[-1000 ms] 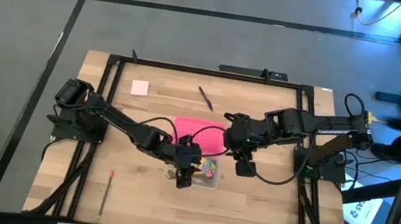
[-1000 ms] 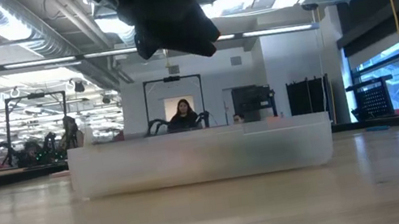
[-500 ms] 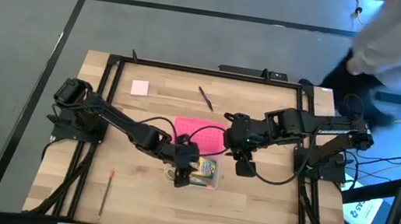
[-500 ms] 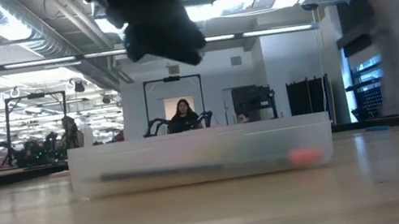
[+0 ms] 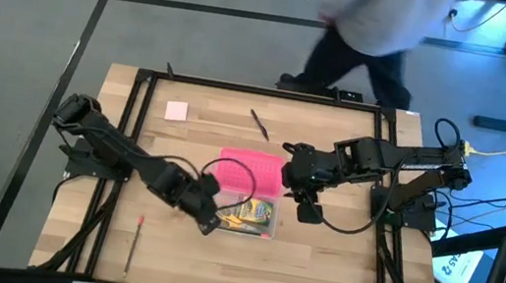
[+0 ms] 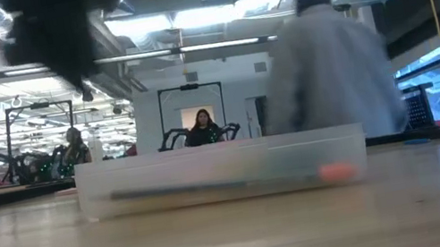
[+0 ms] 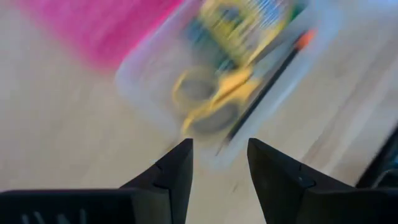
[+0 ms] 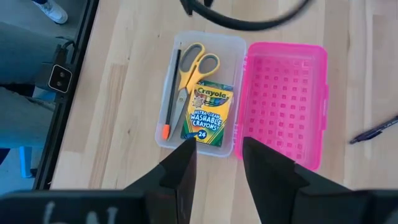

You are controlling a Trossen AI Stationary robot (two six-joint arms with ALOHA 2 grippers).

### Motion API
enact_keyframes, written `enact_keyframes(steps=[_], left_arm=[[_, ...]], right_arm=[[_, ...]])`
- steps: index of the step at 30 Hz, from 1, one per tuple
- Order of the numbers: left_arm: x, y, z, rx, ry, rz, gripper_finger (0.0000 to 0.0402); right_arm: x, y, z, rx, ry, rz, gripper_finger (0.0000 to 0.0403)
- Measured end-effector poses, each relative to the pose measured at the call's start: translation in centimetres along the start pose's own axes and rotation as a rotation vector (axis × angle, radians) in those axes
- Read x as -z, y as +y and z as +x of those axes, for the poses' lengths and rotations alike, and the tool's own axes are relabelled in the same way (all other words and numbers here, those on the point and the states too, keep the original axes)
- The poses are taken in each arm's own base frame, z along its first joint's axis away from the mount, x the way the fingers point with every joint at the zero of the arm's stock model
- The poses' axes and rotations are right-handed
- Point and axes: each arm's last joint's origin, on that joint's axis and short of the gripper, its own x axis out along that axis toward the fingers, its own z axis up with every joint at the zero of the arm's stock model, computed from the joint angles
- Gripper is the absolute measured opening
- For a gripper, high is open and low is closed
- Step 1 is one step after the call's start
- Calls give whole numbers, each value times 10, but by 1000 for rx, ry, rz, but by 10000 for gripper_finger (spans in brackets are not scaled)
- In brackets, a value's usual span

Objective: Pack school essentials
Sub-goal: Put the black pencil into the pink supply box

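While the left gripper (image 7: pixel 217 165) hung just off the near corner of the clear case (image 8: pixel 200 93), its two dark fingers (image 7: pixel 177 171) stood apart with nothing between them. The right gripper (image 8: pixel 214 165) hovered above the case and the pink lid (image 8: pixel 286 102), its fingers parted too and empty, bare wood showing through the gap.

From the left wrist everything was smeared by motion, so I could only pick out yellow loops and a dark stick there. At table height the case (image 6: pixel 222 173) read as a frosted band, a long dark line and an orange blob showing dimly through its wall; the left arm (image 6: pixel 59 34) was a dark blur overhead.

Inside the case lay the yellow-handled scissors (image 8: pixel 194 65), the crayon box (image 8: pixel 208 115) flat beside them, and a dark pencil (image 8: pixel 171 90) with an orange end along the outer wall. The pink lid lay open, touching the case's long side.

Out on the table (image 5: pixel 335 262), the pale pink pad (image 5: pixel 176 110) sat near the far left corner, a dark pen (image 5: pixel 258 123) lay at a slant beyond the lid, and a thin red pencil (image 5: pixel 135 242) rested near the front left, well apart from the case. A black cable (image 5: pixel 234 167) looped over the lid.

A person (image 5: pixel 373 29) was passing the far edge of the table, blurred, and blocked part of the room in the low view (image 6: pixel 328 68); another person (image 6: pixel 202 126) sat farther back.
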Motion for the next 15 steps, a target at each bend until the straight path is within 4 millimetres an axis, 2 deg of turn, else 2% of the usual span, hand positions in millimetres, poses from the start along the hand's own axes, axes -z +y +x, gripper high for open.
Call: enact_keyframes(steps=[4, 15], left_arm=[[25, 7, -5, -117, 118, -99, 146], [78, 19, -18, -334, 259, -338, 146]], right_arm=[[-1, 0, 0, -1, -12, 0, 133], [-5, 0, 0, -3, -52, 0, 133]])
